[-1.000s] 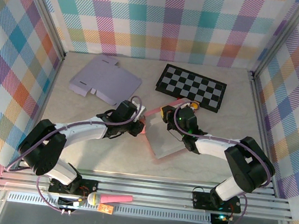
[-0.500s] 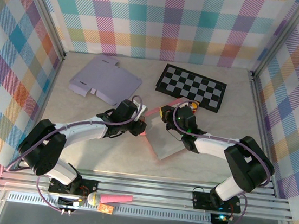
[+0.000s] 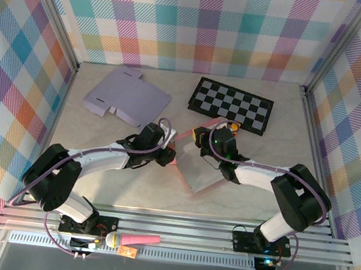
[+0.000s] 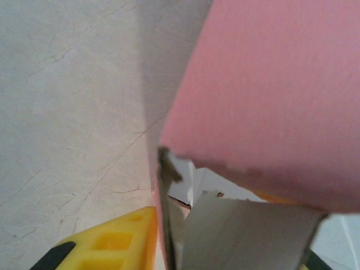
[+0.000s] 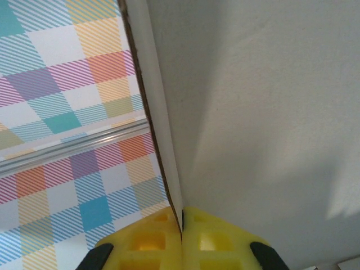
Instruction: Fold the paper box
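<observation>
Paper box (image 3: 196, 166) beside checkerboard (image 3: 231, 106), perhaps touching

On my feed, a flat lavender cardboard sheet (image 3: 127, 93) lies far left on the beige marbled counter (image 3: 128, 184). A short gap from it, a black-and-white checkered board (image 3: 231, 105) lies right of centre. A pink stick with a yellow-green tip (image 3: 133, 239) rests on the near aluminium rail (image 3: 208, 235).

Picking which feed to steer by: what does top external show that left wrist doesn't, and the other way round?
Top external: the right pincer at the pink box, with the lilac flat blank and checkered mat behind. Left wrist: the box's ragged card edge and grey inner flap close up. Shared: pink box, left pincer, beige table.
</observation>
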`<action>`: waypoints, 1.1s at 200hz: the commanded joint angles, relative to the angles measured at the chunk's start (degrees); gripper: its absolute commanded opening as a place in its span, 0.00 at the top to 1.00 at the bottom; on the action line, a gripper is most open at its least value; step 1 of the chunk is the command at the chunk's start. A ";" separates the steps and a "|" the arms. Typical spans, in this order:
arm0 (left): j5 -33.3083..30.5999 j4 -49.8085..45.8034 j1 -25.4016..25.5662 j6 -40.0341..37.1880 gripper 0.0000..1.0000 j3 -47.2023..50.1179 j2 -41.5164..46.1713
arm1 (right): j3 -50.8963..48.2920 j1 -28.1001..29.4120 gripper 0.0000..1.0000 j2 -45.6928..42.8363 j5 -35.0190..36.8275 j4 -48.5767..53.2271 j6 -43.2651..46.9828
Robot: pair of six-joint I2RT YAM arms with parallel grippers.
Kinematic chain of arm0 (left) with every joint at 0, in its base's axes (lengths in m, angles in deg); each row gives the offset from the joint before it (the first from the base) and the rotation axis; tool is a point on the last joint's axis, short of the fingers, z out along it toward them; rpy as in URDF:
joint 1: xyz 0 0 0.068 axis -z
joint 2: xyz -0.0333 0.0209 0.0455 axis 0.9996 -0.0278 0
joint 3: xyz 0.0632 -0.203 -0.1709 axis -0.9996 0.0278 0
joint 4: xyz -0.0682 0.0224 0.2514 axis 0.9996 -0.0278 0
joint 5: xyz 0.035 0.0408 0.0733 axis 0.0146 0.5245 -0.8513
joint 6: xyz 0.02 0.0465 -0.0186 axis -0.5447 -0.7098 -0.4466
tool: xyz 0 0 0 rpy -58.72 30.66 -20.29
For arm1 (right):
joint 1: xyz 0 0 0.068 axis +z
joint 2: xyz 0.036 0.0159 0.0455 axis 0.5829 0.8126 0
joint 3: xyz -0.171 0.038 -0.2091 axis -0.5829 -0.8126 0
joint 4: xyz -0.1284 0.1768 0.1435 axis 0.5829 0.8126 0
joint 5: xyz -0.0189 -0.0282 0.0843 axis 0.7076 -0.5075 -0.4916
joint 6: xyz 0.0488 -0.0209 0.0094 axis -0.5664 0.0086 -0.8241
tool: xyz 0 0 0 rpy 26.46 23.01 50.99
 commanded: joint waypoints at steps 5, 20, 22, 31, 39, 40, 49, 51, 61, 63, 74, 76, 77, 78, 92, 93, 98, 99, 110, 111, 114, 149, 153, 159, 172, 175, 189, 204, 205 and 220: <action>2.07 1.49 1.02 -0.17 0.70 1.24 -0.35 | 2.01 -0.34 1.00 -1.10 0.06 1.57 -0.99; 2.82 1.22 1.19 -0.96 0.70 0.95 -0.66 | 1.84 -0.42 1.00 -1.68 0.46 3.08 -1.07; 2.82 1.21 1.26 -1.02 0.70 0.99 -0.72 | 1.79 -0.40 1.00 -1.81 0.56 3.35 -1.17; 2.46 0.97 1.37 -1.21 0.70 1.04 -0.83 | 1.53 -0.68 1.00 -2.06 0.57 3.39 -1.15; 2.30 0.99 1.39 -1.30 0.71 1.27 -1.00 | 1.28 -0.75 1.00 -2.17 0.59 3.16 -1.24; 2.25 0.96 1.38 -1.30 0.71 1.29 -1.00 | 1.30 -0.76 1.00 -2.17 0.58 3.24 -1.27; 2.03 1.21 1.36 -1.22 0.72 1.54 -1.17 | 1.16 -0.78 1.00 -2.26 0.54 3.06 -1.37; 2.03 1.27 1.37 -1.22 0.72 1.56 -1.25 | 1.12 -0.78 1.00 -2.26 0.41 3.03 -1.32; 2.11 1.40 1.40 -1.18 0.73 1.27 -1.68 | 1.03 -0.79 1.00 -2.26 0.10 2.97 -1.28; 2.07 1.38 1.38 -1.21 0.74 1.16 -1.77 | 1.04 -0.78 1.00 -2.31 0.07 2.97 -1.31; 1.70 1.27 1.43 -1.29 0.75 0.54 -2.31 | 0.89 -0.78 1.00 -2.45 -0.01 2.97 -1.24; 1.51 1.29 1.39 -1.32 0.76 0.45 -2.37 | 0.88 -0.78 1.00 -2.51 0.00 3.02 -1.28; 1.42 1.24 1.38 -1.31 0.76 0.39 -2.39 | 0.87 -0.78 1.00 -2.52 0.02 2.99 -1.24; 1.37 1.27 1.42 -1.35 0.76 0.36 -2.45 | 0.87 -0.78 1.00 -2.52 0.03 2.98 -1.27; 0.83 1.51 1.45 -1.64 0.80 0.01 -2.84 | 0.61 -0.78 1.00 -2.79 0.39 3.10 -1.55; 0.86 1.53 1.46 -1.65 0.80 -0.01 -2.89 | 0.61 -0.78 1.00 -2.83 0.43 3.13 -1.60; 0.96 1.58 1.44 -1.68 0.81 -0.09 -3.13 | 0.60 -0.86 1.00 -2.88 0.47 3.09 -1.57; 1.01 1.61 1.45 -1.71 0.81 -0.14 -3.17 | 0.56 -0.86 1.00 -2.88 0.47 3.12 -1.56; 1.45 1.58 1.46 -1.74 0.81 -0.36 -3.87 | 0.59 -0.86 1.00 -2.96 0.46 3.16 -1.71; 1.47 1.57 1.46 -1.74 0.81 -0.32 -3.94 | 0.60 -0.86 1.00 -2.96 0.42 3.15 -1.68; 1.58 1.65 1.46 -1.68 0.81 -0.32 -4.13 | 0.61 -0.87 1.00 -2.96 0.36 3.14 -1.68; 1.23 2.87 1.65 -1.13 0.76 -0.01 -5.12 | 0.67 -0.91 1.00 -3.06 0.30 3.15 -1.84; 1.24 2.98 1.64 -1.08 0.76 -0.06 -5.14 | 0.64 -0.91 1.00 -3.07 0.23 3.33 -1.82; 1.03 3.00 1.67 -0.96 0.77 -0.18 -5.30 | 0.78 -0.87 1.00 -3.07 0.15 3.62 -1.70; 0.89 3.29 1.68 -0.86 0.77 -0.42 -5.40 | 0.78 -0.86 1.00 -3.03 0.06 3.61 -1.65; 0.82 3.35 1.69 -0.79 0.77 -0.43 -5.40 | 0.78 -0.86 1.00 -2.97 0.04 3.67 -1.64; 1.25 3.74 1.72 -0.43 0.77 -0.46 -5.25 | 0.68 -0.87 1.00 -3.03 0.19 3.67 -1.46; 1.28 3.49 2.13 -0.07 0.76 -0.30 -4.67 | 0.47 -0.86 1.00 -2.73 0.30 2.82 -1.04; 1.26 3.49 2.19 -0.12 0.76 -0.29 -4.64 | 0.44 -0.86 1.00 -2.64 0.30 2.58 -0.99; 1.06 3.35 2.84 -0.16 0.76 0.07 -3.71 | 0.30 -0.86 1.00 -1.93 0.15 0.34 -0.71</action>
